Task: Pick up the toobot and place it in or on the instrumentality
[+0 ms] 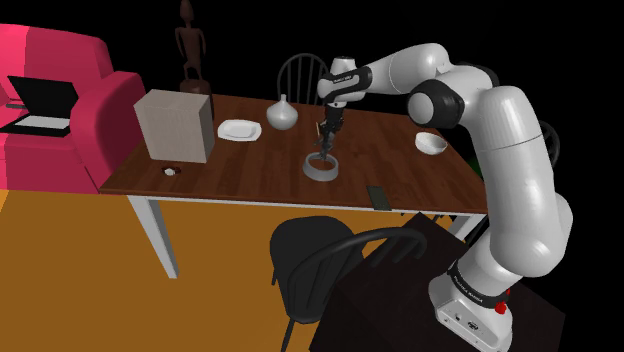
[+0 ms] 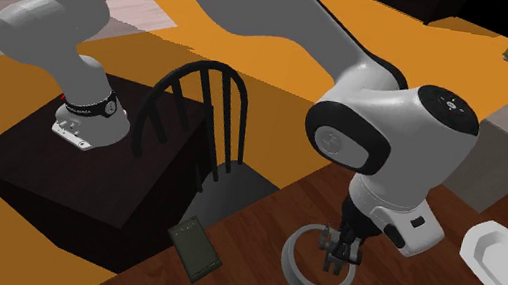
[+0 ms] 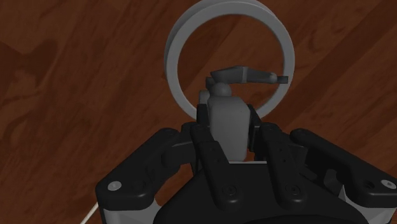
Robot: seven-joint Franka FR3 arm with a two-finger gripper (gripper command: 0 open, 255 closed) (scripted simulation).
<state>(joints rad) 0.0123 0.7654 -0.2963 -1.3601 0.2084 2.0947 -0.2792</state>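
Hovering just above the grey bowl (image 1: 311,171) on the table (image 1: 240,165) in the shoulder view, the fingers (image 1: 327,130) carry the toy robot (image 1: 322,150) at their tips, so the placing step looks to be in hand. The second exterior view shows the toy hanging below the fingers, within the bowl's rim (image 2: 294,265). In the wrist view the fingers are clamped on the toy's grey body, with the bowl straight ahead. The next move likely calls for lowering slightly, then releasing.

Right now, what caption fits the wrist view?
End effector holds a grey toy robot above a grey ring on a wooden table.
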